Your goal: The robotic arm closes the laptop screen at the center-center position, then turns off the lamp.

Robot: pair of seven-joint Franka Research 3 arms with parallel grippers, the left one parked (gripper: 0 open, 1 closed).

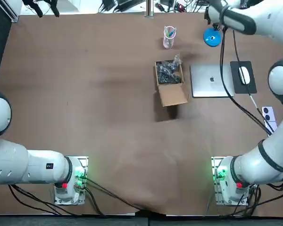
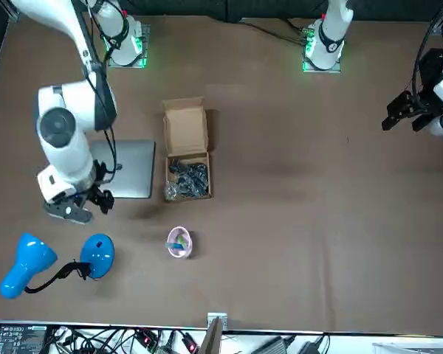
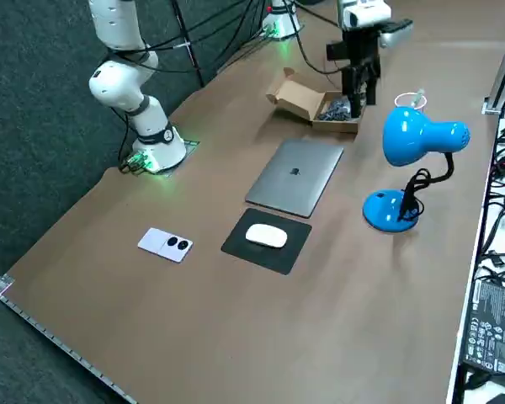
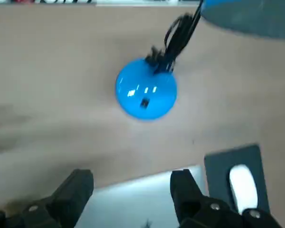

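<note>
**Laptop shut flat, right gripper hanging wide open over its far edge**

The laptop (image 1: 211, 80) lies closed, its silver lid flat on the brown table (image 1: 85, 94) with the logo facing up. The right gripper (image 4: 131, 184) hangs in the air above the laptop's far edge, the one away from the robot. Its fingers (image 4: 78, 190) are spread wide and hold nothing, and the wrist view shows the rim of the lid between them.

Just past that far edge stands the blue lamp (image 3: 412, 135). Its round base (image 4: 146, 94) sits on the table, near the laptop but not touching it. There is a small dark switch on top of the base and a black cord bunched at the neck, with the shade raised above. Whether the bulb is lit, I cannot tell.

To the laptop's left, just beside it, an open cardboard box (image 1: 170, 84) holds dark bits in its far half. Beyond the box's far end, farther from the laptop, stands a pink cup (image 1: 169, 37) with something coloured in it.

Close against the laptop's right side lies a black mouse pad (image 1: 249, 87) with a white mouse (image 1: 244, 75) resting on it. A small white device (image 1: 269, 117) with two dark dots lies flat, nearer the robot than the pad and well apart from the laptop.
</note>
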